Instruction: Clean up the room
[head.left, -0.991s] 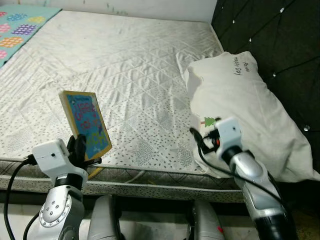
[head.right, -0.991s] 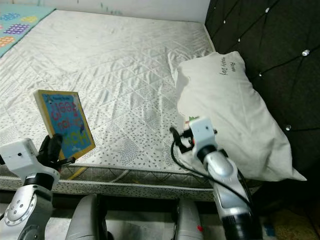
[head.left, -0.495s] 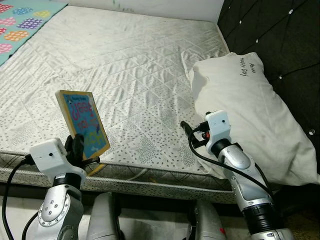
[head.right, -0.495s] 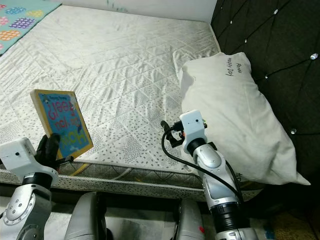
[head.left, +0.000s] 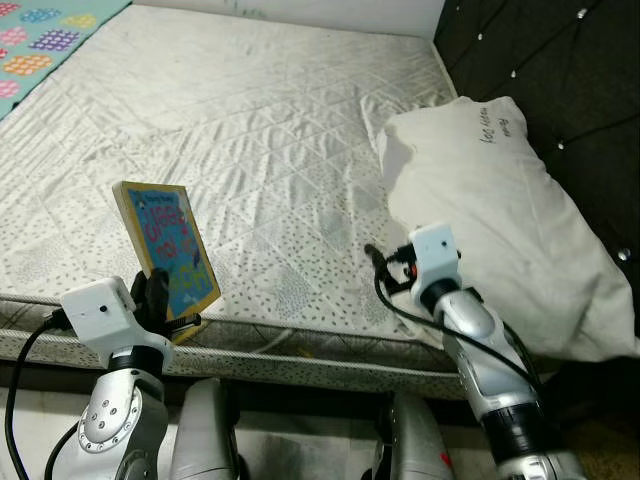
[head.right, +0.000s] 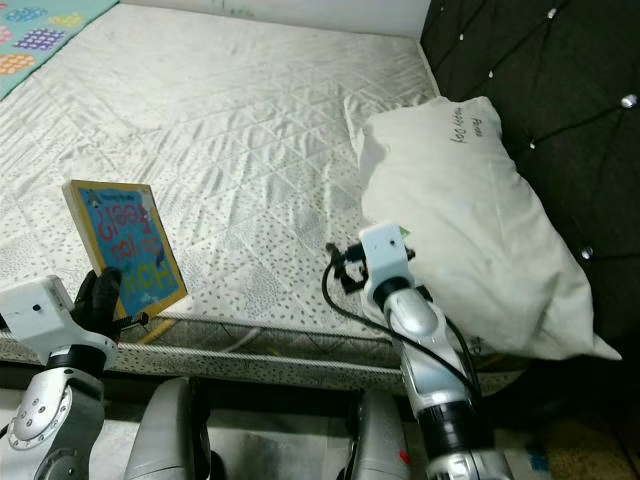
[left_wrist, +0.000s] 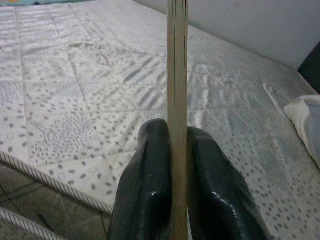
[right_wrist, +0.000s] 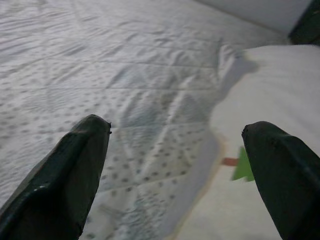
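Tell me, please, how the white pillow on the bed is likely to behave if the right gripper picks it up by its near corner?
The pillow looks soft and plump, so it would probably sag and fold from that corner. It seems light for its bulk. Its loose creased cover might slide in the open right gripper, leaving only fabric pinched.

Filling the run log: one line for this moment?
left gripper: shut on book | right gripper: open, near pillow | mattress

bed: bare quilted white mattress (head.left: 250, 130) | headboard: black tufted (head.left: 560, 70), right side | wall: white (head.left: 300, 8) beyond | light: even
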